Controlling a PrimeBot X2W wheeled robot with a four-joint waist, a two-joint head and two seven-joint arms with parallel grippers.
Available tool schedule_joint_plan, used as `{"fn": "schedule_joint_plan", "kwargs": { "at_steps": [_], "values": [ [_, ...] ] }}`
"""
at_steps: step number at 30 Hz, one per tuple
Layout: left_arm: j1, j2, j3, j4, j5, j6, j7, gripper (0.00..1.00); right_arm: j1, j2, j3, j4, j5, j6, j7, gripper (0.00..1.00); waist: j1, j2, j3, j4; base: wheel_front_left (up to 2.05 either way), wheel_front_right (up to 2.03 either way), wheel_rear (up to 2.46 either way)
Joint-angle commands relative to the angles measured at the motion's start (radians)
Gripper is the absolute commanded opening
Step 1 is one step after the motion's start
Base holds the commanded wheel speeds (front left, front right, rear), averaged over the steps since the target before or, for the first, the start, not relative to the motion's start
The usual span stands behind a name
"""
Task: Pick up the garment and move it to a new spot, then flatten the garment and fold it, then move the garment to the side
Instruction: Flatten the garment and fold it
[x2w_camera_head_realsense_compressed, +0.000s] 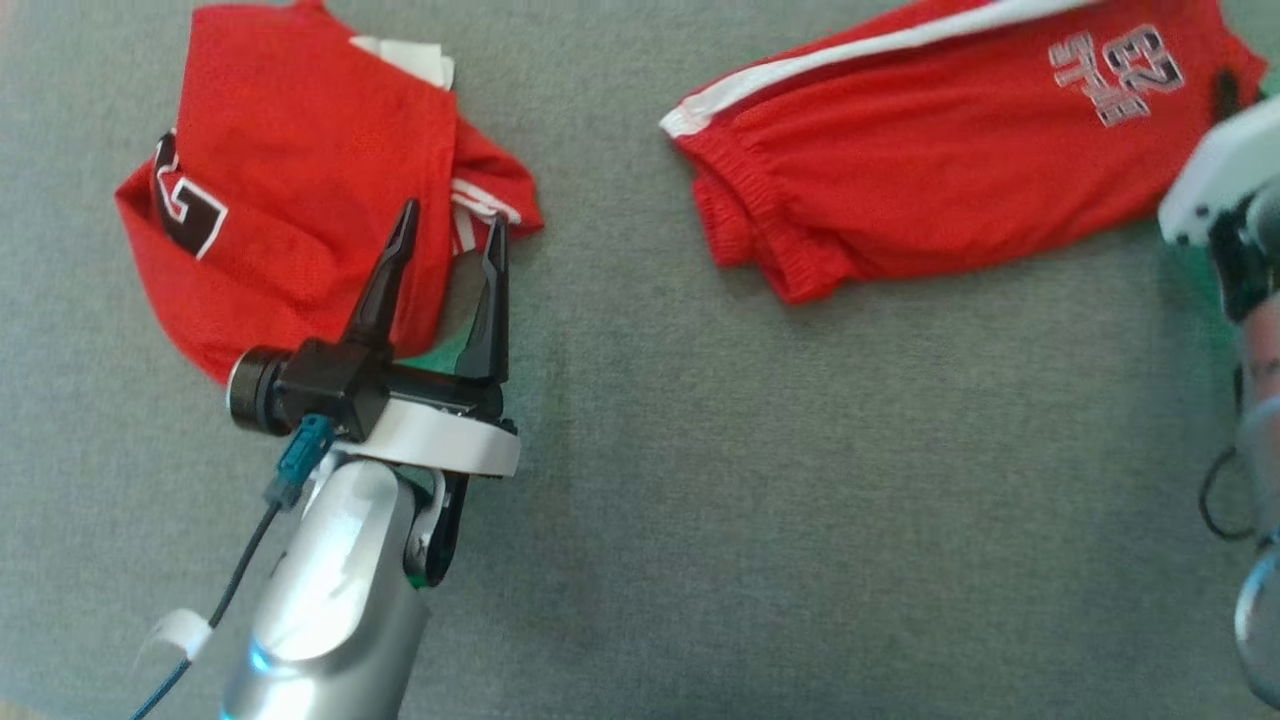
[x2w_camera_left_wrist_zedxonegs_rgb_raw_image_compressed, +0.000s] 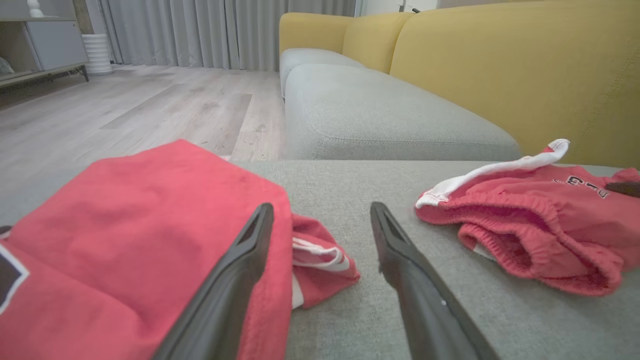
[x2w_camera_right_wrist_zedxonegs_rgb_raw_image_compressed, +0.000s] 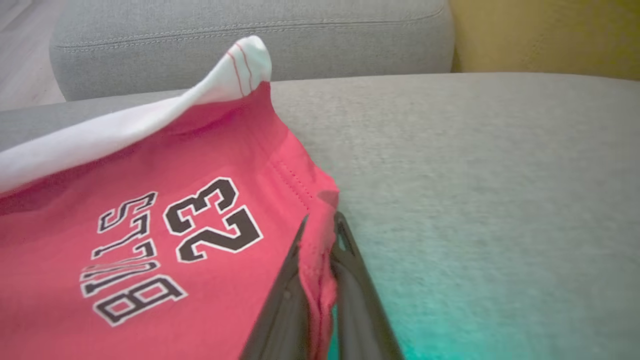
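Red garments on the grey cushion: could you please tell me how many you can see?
2. A folded jersey lies at the left, by the open left hand; the shorts lie at the right, their edge pinched by the right hand.

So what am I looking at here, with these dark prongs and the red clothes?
A two-armed robot is working on a grey cushion. The top picture looks down from its head; the others come from cameras on each wrist. The prongs are gripper fingers. The left gripper is open, above the edge of a folded red jersey. The right gripper is shut, pinching the hem of the red shorts printed BULLS 23. A yellow sofa back stands behind.
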Motion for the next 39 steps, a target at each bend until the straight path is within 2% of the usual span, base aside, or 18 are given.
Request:
{"fn": "schedule_joint_plan", "kwargs": {
  "at_steps": [1,6,12,17,22,30,35,39],
  "values": [
    [0.011,0.014,0.039,-0.022,0.013,-0.002,-0.009,1.0,0.019,-0.019,0.01,-0.019,0.006,-0.002,-0.015,0.0,0.0,0.0,-0.023,-0.017,0.0,0.0,0.0],
    [0.04,0.012,0.049,-0.013,0.021,-0.007,-0.009,1.0,0.079,-0.076,-0.018,-0.006,0.025,-0.002,-0.062,0.0,0.0,0.0,-0.074,-0.049,0.0,0.0,0.0],
    [0.058,0.008,0.057,-0.008,0.026,-0.011,-0.009,1.0,0.161,-0.151,-0.123,-0.011,0.014,-0.002,-0.068,0.0,0.0,0.0,-0.106,-0.064,0.0,0.0,0.0],
    [0.063,0.005,0.059,-0.007,0.028,-0.016,-0.009,1.0,0.19,-0.147,-0.195,-0.018,-0.003,-0.002,-0.066,0.0,0.0,0.0,-0.11,-0.063,0.0,0.0,0.0],
    [0.069,0.002,0.064,0.004,0.029,-0.018,-0.009,1.0,0.178,-0.103,-0.204,-0.033,0.0,-0.002,-0.11,0.0,0.0,0.0,-0.127,-0.058,0.0,0.0,0.0],
    [0.096,0.0,0.085,0.029,0.022,-0.014,-0.009,1.0,0.135,0.007,-0.059,-0.053,0.108,-0.002,-0.218,0.0,0.0,0.0,-0.205,-0.063,0.0,0.0,0.0],
    [0.116,-0.002,0.089,0.046,0.008,-0.015,-0.009,1.0,0.13,0.085,0.101,-0.092,0.244,-0.002,-0.245,0.0,0.0,0.0,-0.25,-0.053,0.0,0.0,0.0],
    [0.125,-0.003,0.093,0.051,0.004,-0.013,-0.009,1.0,0.143,0.116,0.209,-0.134,0.342,-0.002,-0.242,0.0,0.0,0.0,-0.268,-0.039,0.0,0.0,0.0]
  ]
}}
